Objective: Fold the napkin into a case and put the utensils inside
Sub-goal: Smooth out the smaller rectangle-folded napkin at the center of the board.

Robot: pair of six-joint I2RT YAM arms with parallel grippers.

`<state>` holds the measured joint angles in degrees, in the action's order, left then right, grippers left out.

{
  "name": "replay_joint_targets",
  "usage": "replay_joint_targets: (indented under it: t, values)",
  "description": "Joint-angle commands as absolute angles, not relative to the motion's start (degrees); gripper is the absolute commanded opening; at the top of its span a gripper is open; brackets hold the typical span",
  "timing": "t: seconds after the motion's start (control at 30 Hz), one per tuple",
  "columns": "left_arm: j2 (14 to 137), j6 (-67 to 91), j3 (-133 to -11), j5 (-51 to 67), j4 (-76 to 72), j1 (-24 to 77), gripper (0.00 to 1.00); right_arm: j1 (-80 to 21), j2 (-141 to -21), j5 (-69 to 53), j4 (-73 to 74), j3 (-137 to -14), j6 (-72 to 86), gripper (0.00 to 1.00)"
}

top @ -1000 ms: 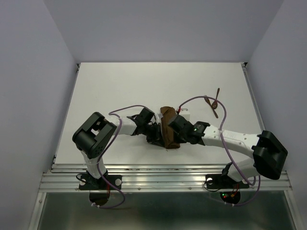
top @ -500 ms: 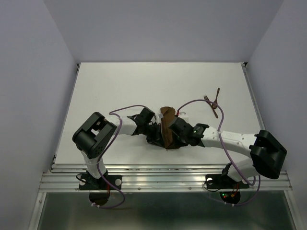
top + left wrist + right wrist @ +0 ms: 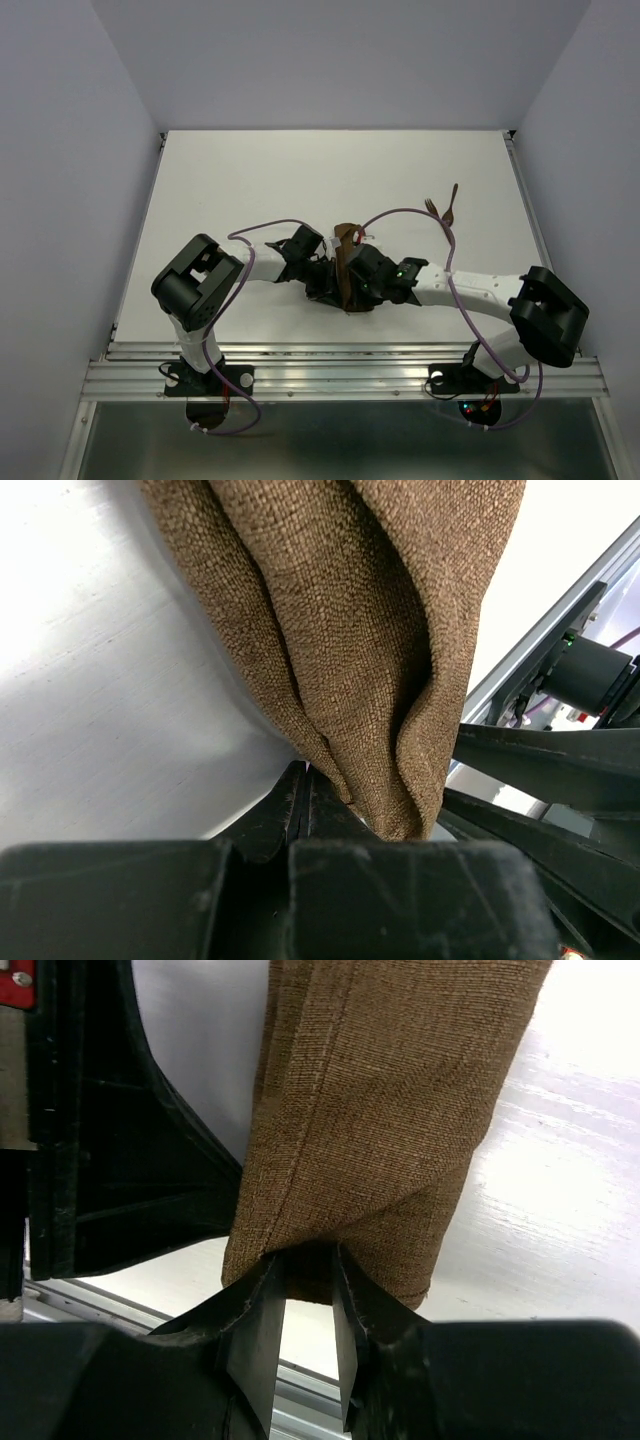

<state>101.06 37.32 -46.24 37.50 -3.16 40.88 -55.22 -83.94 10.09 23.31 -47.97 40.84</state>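
The dark brown napkin stands as a narrow strip near the table's front middle, squeezed between both grippers. My left gripper is shut. In the left wrist view the bunched napkin rests against the side of one finger, beside the closed left gripper. My right gripper comes in from the right. In the right wrist view the right gripper has its fingertips parted at the napkin's near end. The utensils lie crossed on the table, far right of the napkin.
The white table is walled at the back and both sides. A metal rail runs along its near edge. A purple cable loops from the right arm towards the utensils. The left gripper's black body is close beside the napkin.
My right gripper has slid left over the napkin, and the cloth now shows as a narrower strip. The utensils have not shifted. The left arm has stayed put.
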Motion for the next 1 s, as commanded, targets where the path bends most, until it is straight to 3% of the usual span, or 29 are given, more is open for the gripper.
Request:
replay_joint_targets:
  t: [0.0,0.27,0.53,0.97]
  values:
    - [101.9,35.2,-46.6,35.8,-1.1,41.8,0.0,-55.9,-82.0,7.3,19.8,-49.1,39.6,0.3]
    - [102.4,35.4,-46.6,35.8,-1.4,42.4,0.0,-55.9,-80.2,6.6,18.8,-48.3,40.1,0.29]
    - [101.7,35.2,-45.9,35.9,-0.8,42.6,0.0,-55.9,-79.0,13.3,26.3,-48.9,40.2,0.29]
    - [93.6,32.1,-44.6,30.9,8.3,42.6,0.0,-55.9,-77.4,18.8,28.8,-49.6,41.8,0.25]
